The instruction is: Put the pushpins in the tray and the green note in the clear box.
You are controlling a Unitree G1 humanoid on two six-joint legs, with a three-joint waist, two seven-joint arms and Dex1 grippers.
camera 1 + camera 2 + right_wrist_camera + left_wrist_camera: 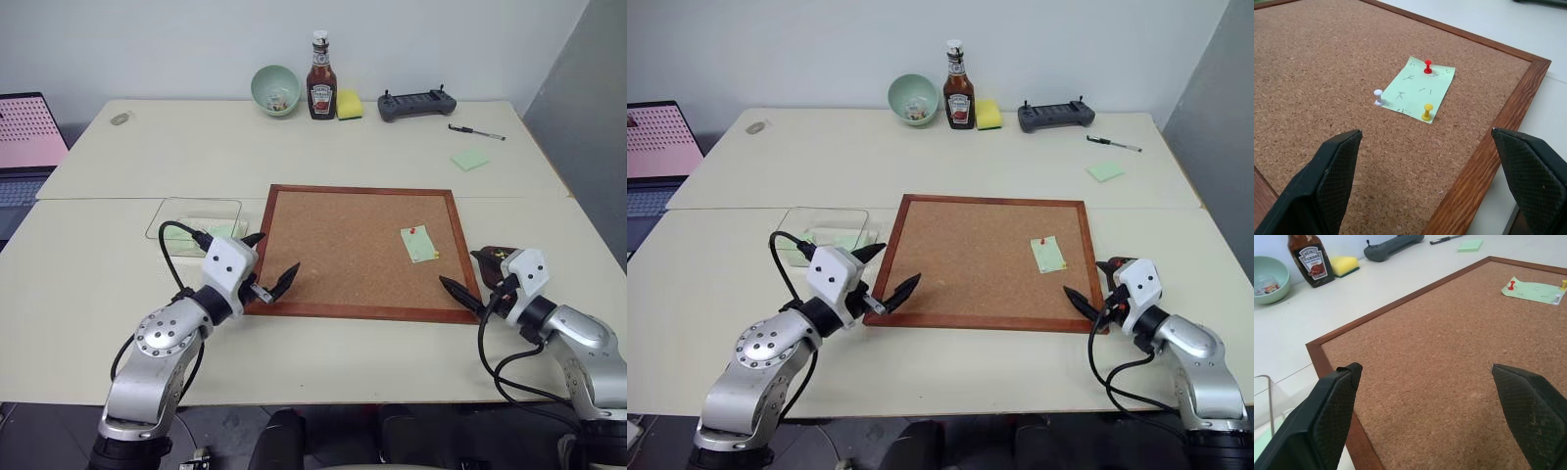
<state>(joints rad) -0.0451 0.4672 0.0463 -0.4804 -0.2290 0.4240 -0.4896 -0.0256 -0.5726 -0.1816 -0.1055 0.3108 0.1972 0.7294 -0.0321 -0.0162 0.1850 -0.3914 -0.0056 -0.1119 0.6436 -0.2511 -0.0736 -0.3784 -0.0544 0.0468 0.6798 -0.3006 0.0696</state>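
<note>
The green note (1418, 89) lies on the right part of the cork board (343, 245), held by a red pushpin (1427, 66), a white one (1378, 97) and a yellow one (1426, 112). My right gripper (460, 274) is open at the board's near right corner, pointing at the note from a short way off. Just behind it sits the dark brown tray (495, 257), partly hidden. Over the board's near left corner my left gripper (276, 255) stands open and empty. The clear box (196, 217) sits left of the board, behind that gripper.
Along the far table edge stand a green bowl (275, 90), a ketchup bottle (321, 90), a yellow sponge (349, 105) and a grey controller (416, 103). A pen (477, 132) and a green sticky pad (470, 159) lie far right. A laptop (24, 147) is at the left.
</note>
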